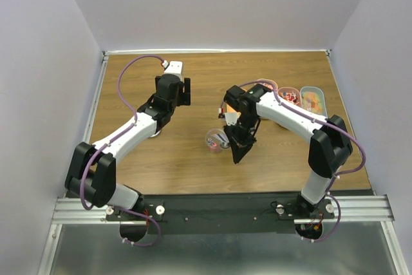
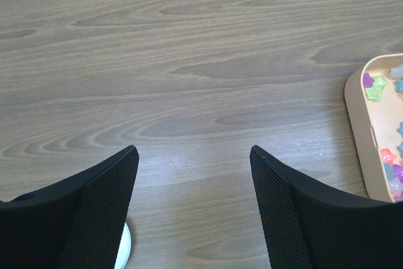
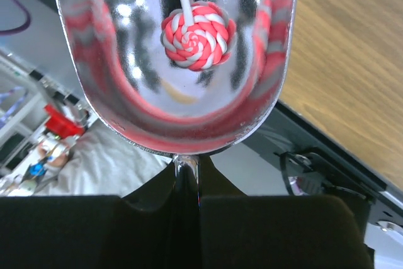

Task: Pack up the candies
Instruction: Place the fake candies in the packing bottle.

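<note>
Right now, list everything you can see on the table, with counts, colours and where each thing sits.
table: one, brown wood, under everything
scoop: one, silver metal, mid-table, off the surface
lollipop: one, red-and-white swirl, inside the scoop
trays: at least two, pastel, far right of the table
candies: many, mixed colours, in the trays
left end effector: one, black, open and empty above bare wood
right end effector: one, black, shut on the scoop's handle

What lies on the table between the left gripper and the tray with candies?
Nothing. In the left wrist view, only bare wood of the table lies between the open left gripper and the beige tray of candies.
</note>
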Robot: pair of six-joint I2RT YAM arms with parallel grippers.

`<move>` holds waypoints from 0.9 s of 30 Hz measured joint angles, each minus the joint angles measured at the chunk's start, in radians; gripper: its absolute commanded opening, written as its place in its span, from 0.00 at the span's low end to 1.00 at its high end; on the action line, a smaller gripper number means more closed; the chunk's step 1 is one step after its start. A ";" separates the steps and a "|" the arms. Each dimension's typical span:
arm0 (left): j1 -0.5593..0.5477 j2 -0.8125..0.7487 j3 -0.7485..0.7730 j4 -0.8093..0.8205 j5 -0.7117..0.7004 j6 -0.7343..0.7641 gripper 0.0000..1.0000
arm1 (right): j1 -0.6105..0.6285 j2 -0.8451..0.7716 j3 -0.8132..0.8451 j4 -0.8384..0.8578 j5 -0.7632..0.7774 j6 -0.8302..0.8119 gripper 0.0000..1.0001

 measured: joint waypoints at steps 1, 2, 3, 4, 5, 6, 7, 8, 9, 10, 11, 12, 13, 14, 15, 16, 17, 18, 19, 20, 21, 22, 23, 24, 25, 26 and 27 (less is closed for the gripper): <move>0.000 -0.003 0.000 0.000 -0.001 0.000 0.79 | -0.002 0.000 -0.001 -0.001 -0.010 0.000 0.01; 0.000 -0.008 0.000 0.000 -0.002 0.000 0.79 | -0.003 0.000 -0.005 -0.002 -0.030 -0.001 0.01; 0.000 -0.009 0.000 0.000 -0.003 0.000 0.79 | -0.003 0.000 -0.010 -0.002 -0.040 -0.001 0.01; 0.000 -0.012 0.000 0.000 -0.003 0.002 0.79 | -0.003 0.000 -0.023 -0.002 -0.056 -0.004 0.01; 0.000 -0.013 0.000 0.000 -0.005 0.003 0.79 | -0.003 0.000 -0.036 -0.002 -0.067 -0.005 0.01; 0.000 -0.014 0.000 0.000 -0.006 0.003 0.79 | -0.003 0.000 -0.048 -0.003 -0.076 -0.006 0.01; 0.000 -0.016 0.000 0.000 -0.007 0.003 0.79 | -0.003 0.001 -0.063 -0.006 -0.085 -0.007 0.01; 0.000 -0.016 0.000 0.000 -0.008 0.003 0.79 | -0.003 0.002 -0.082 -0.007 -0.098 -0.008 0.01; 0.000 -0.018 0.000 0.000 -0.009 0.003 0.79 | -0.003 0.002 -0.093 -0.008 -0.105 -0.008 0.01; 0.000 -0.018 0.000 0.000 -0.009 0.003 0.79 | -0.003 0.002 -0.106 -0.009 -0.113 -0.008 0.01; 0.000 -0.018 0.000 0.000 -0.010 0.003 0.79 | -0.003 0.002 -0.115 -0.010 -0.122 -0.008 0.01; 0.000 -0.018 0.000 0.000 -0.010 0.003 0.79 | -0.003 0.002 -0.119 -0.011 -0.127 -0.008 0.01; 0.000 -0.018 0.000 0.000 -0.010 0.003 0.79 | -0.003 0.004 -0.121 -0.015 -0.130 -0.007 0.01; 0.000 -0.018 0.000 0.000 -0.010 0.003 0.79 | -0.007 0.006 -0.121 -0.016 -0.134 -0.008 0.01; 0.000 -0.019 0.000 0.000 -0.010 0.003 0.79 | -0.010 0.008 -0.121 -0.016 -0.138 -0.007 0.01; 0.000 -0.019 0.000 0.000 -0.010 0.003 0.79 | -0.014 0.011 -0.120 -0.016 -0.145 -0.007 0.01; 0.000 -0.020 0.000 0.000 -0.010 0.003 0.79 | -0.019 0.014 -0.117 -0.017 -0.150 -0.007 0.01; 0.000 -0.021 0.000 0.000 -0.009 0.003 0.79 | -0.023 0.017 -0.114 -0.018 -0.152 -0.007 0.01; 0.000 -0.021 0.000 0.000 -0.010 0.003 0.79 | -0.028 0.019 -0.110 -0.018 -0.158 -0.006 0.01; 0.000 -0.021 0.000 0.000 -0.009 0.003 0.79 | -0.035 0.022 -0.102 -0.018 -0.164 -0.004 0.01; 0.000 -0.021 0.000 0.000 -0.009 0.003 0.79 | -0.040 0.022 -0.092 -0.018 -0.173 -0.003 0.01; 0.000 -0.021 0.000 0.000 -0.009 0.003 0.79 | -0.043 0.022 -0.085 -0.018 -0.180 -0.002 0.01; 0.000 -0.021 0.000 0.000 -0.009 0.003 0.79 | -0.047 0.022 -0.079 -0.018 -0.185 0.002 0.01; 0.000 -0.021 0.000 0.000 -0.010 0.003 0.79 | -0.050 0.022 -0.074 -0.018 -0.188 0.005 0.01; 0.000 -0.021 0.000 0.000 -0.010 0.003 0.79 | -0.051 0.022 -0.072 -0.018 -0.195 0.008 0.01; 0.000 -0.021 0.000 0.000 -0.010 0.004 0.79 | -0.051 0.022 -0.072 -0.018 -0.200 0.009 0.01; 0.000 -0.021 0.000 0.000 -0.010 0.004 0.79 | -0.051 0.022 -0.072 -0.019 -0.203 0.012 0.01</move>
